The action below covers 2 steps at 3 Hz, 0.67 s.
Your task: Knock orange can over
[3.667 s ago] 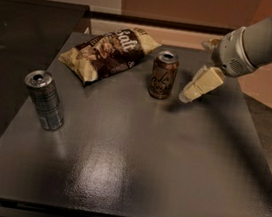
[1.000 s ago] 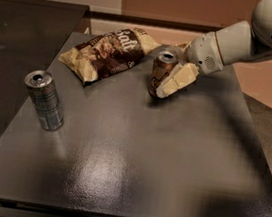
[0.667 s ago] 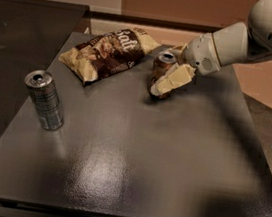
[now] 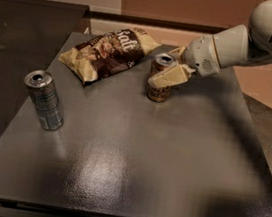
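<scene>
The orange can (image 4: 157,92) stands upright toward the back of the dark table (image 4: 133,160), a little right of the middle, its opened silver top facing up. The robot's gripper (image 4: 163,78) is right on it. The cream-coloured wedge comes down at a slant from the upper right and lies across the can's upper half on the side nearest me, its tip reaching the can's left edge. It looks to be touching the can. From where I stand I see a second pale piece behind the can, so the gripper is parted. Behind it the white arm (image 4: 236,44) runs up and off to the right, over the table's back right corner, and a broad shadow falls on the tabletop on that side.

Just left of the can, near it but apart, lies a crumpled chip bag (image 4: 106,53). It is brown and cream with large pale lettering, flat on the table and angled from the back edge down toward the left. Well apart from both, near the table's left edge, a slimmer silver-blue can (image 4: 43,100) stands upright with its top open. The front half of the table carries a dull sheen of reflected light. A second dark surface (image 4: 26,24) adjoins the table at the back left, and tan floor (image 4: 269,94) shows beyond the right edge.
</scene>
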Motion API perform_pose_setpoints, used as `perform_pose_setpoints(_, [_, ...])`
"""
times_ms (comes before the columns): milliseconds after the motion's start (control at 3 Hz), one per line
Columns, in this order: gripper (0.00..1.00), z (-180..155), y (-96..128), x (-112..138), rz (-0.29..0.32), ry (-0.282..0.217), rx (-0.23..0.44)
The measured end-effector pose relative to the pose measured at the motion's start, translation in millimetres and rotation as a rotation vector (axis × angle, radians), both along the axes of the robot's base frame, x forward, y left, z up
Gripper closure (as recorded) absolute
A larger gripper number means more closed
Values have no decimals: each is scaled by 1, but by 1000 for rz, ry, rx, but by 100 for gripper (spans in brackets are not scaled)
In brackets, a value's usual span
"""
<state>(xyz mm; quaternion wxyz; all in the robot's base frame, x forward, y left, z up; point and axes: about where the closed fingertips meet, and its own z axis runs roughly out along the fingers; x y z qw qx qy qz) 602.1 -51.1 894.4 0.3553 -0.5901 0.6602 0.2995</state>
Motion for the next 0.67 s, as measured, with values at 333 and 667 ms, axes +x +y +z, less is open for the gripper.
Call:
perform_pose_setpoints(333, [87, 12, -6, -4, -5, -25, -20])
perform_pose_setpoints(667, [100, 30, -17, -18, 11, -77, -116])
